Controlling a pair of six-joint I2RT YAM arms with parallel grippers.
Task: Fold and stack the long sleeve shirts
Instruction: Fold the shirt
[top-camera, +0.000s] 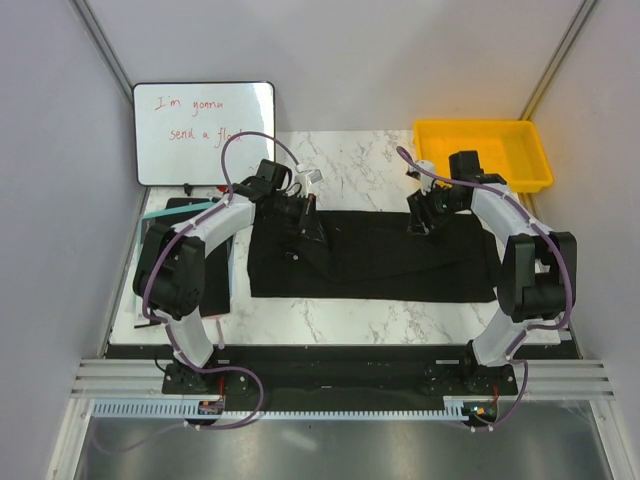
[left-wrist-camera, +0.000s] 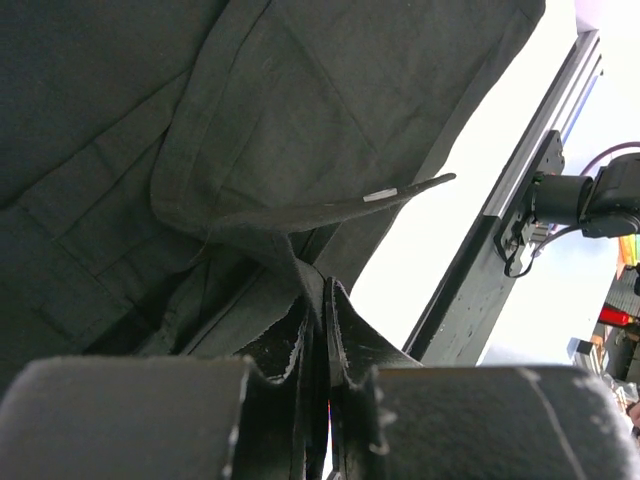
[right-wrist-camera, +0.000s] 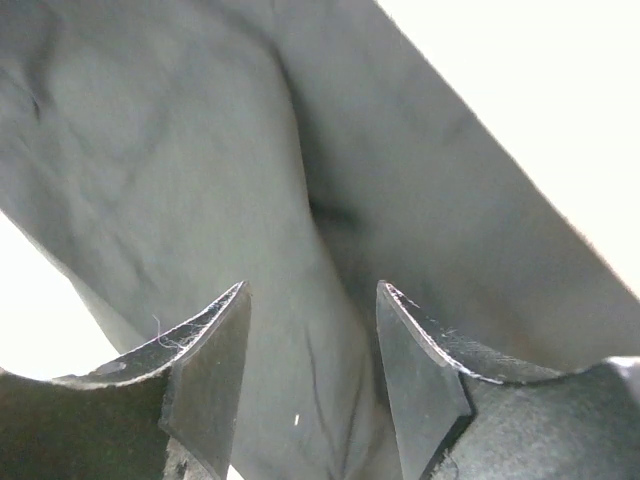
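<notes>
Shirt (top-camera: 400, 265) lies flat, long axis running left to right.

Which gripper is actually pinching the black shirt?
The left gripper: its jaws are shut on a fold of the shirt; the right gripper stands open.

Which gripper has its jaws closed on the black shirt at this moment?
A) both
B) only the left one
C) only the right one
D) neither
B: in the wrist views, the jaws of the left gripper pinch a fold of the black shirt, while those of the right gripper stand apart above the cloth.
</notes>
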